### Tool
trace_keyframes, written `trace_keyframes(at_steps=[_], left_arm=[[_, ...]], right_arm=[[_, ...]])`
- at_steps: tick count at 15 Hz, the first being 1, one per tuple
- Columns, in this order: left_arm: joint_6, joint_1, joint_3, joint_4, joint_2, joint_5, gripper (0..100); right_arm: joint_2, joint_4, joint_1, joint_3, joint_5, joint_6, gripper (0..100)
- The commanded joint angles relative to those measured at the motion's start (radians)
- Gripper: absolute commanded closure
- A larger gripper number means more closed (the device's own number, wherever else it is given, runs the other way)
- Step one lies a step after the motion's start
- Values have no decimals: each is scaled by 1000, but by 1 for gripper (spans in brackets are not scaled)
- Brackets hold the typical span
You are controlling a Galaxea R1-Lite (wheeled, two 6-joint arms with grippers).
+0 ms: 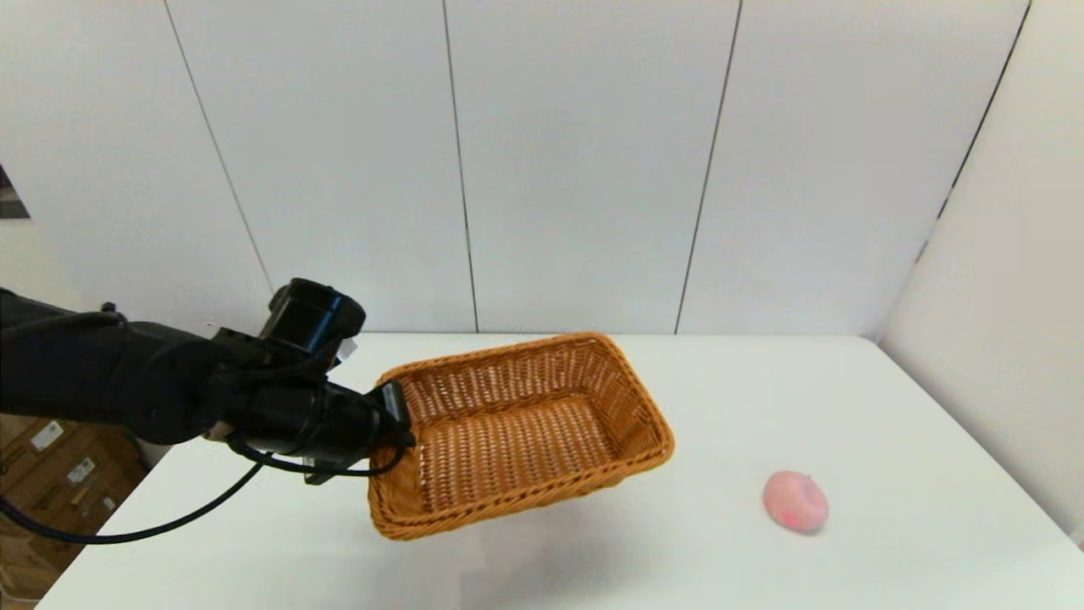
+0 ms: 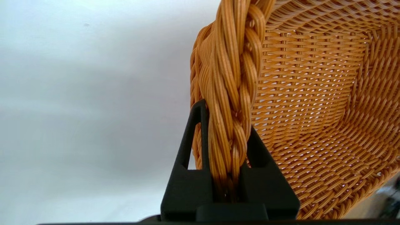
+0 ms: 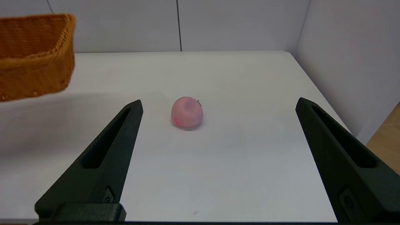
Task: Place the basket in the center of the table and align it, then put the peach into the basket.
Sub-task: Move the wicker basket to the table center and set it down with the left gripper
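Note:
The orange-brown wicker basket (image 1: 517, 432) hangs tilted above the white table (image 1: 889, 407), left of its middle. My left gripper (image 1: 398, 419) is shut on the basket's left braided rim (image 2: 232, 93), one finger inside and one outside. The pale pink peach (image 1: 795, 501) lies on the table to the right, apart from the basket. In the right wrist view the peach (image 3: 187, 112) sits ahead of my right gripper (image 3: 218, 104), which is open and high above the table. The basket's corner (image 3: 34, 56) shows there too.
White wall panels (image 1: 576, 169) stand behind the table and along its right side. Cardboard boxes (image 1: 51, 474) sit on the floor past the table's left edge. A black cable (image 1: 169, 517) loops under my left arm.

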Motion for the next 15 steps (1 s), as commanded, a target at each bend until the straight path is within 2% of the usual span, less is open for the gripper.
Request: trace_keyframes(at_steps=[1, 4, 10, 15], left_arm=[[21, -65, -1, -3, 51, -12, 100], [21, -111, -7, -17, 87, -68, 100], [17, -156, -4, -156, 205, -67, 100], [27, -156, 20, -199, 266, -67, 100]], right_arm=[[0, -2, 0, 0, 0, 0, 0], [0, -2, 0, 0, 0, 0, 0], [0, -2, 0, 0, 0, 0, 0], [0, -2, 0, 0, 0, 0, 0]])
